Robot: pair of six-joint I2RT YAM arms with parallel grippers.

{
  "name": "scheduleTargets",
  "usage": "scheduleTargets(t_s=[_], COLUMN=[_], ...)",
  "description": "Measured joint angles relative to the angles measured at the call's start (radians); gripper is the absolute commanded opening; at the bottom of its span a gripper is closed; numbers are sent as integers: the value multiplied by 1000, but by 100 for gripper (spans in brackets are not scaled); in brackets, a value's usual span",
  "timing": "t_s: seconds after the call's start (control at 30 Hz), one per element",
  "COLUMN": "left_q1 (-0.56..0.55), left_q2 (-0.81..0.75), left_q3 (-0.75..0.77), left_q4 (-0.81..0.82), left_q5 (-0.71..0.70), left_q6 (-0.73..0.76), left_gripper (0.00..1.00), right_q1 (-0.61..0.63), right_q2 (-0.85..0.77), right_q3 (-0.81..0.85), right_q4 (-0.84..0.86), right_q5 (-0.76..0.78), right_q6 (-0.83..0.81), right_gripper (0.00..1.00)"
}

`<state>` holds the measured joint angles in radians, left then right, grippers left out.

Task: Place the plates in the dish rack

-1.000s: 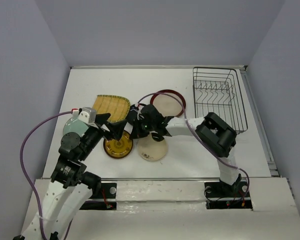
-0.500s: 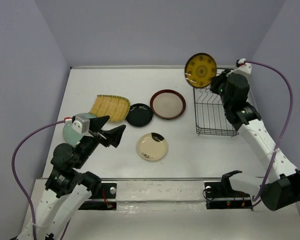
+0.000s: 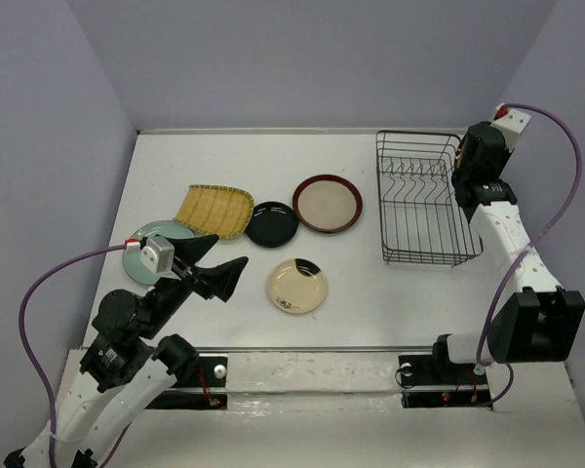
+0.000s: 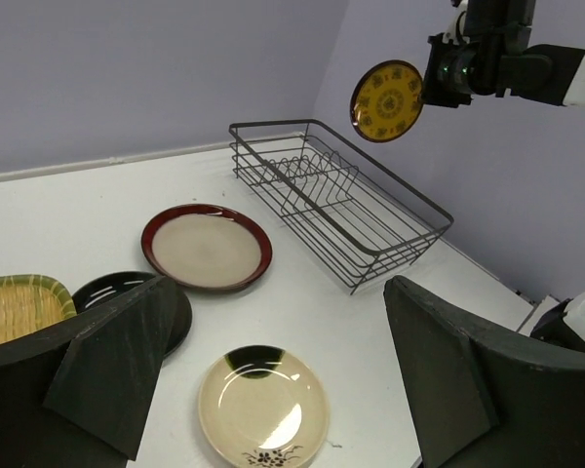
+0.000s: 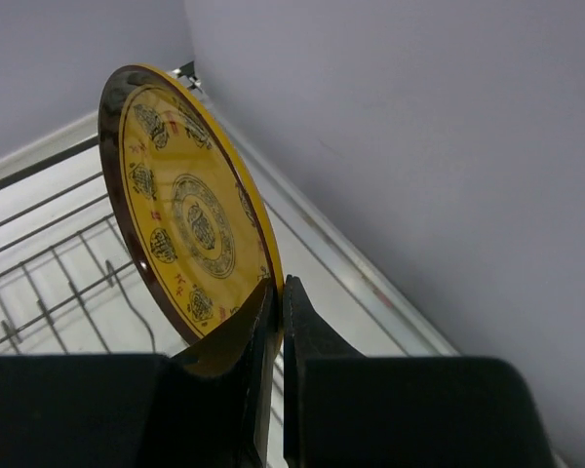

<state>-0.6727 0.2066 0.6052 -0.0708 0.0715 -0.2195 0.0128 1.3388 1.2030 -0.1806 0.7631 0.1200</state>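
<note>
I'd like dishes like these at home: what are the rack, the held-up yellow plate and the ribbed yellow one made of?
The dish rack looks like thin metal wire, black, likely coated. The small yellow plate seems glossy lacquer or plastic: smooth sheen, printed motifs, dark rim; ceramic is possible. The ribbed plate looks like matte bamboo slats, or a moulded imitation: fine parallel ridges.

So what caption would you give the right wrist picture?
Right gripper pinches the patterned yellow plate by its rim, raised near the dish rack.
</note>
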Motion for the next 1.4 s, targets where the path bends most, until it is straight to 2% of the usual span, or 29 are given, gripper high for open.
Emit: scheduleTargets(t_s=[0.27,0.47,1.17,1.4], left_q1=[-22,-28,-28,-28], left_q2=[-18,-19,-11,-11], left_q3=[0,0,2,2], left_q4=[-9,-10,-10,-10], left_q5=[-18,-24,-33,-36], left_q6=[2,5,10,10], left_gripper=[99,99,99,99], right_q1=[-8,-8,-8,-8], right_q2=[145,208,366,379], right_q3=[51,51,55,56], right_q4=[92,129,142,135], right_q5=[14,-4,-51,-60], right_q6=[-207,-279,-305,-277], right_gripper=[7,7,7,27])
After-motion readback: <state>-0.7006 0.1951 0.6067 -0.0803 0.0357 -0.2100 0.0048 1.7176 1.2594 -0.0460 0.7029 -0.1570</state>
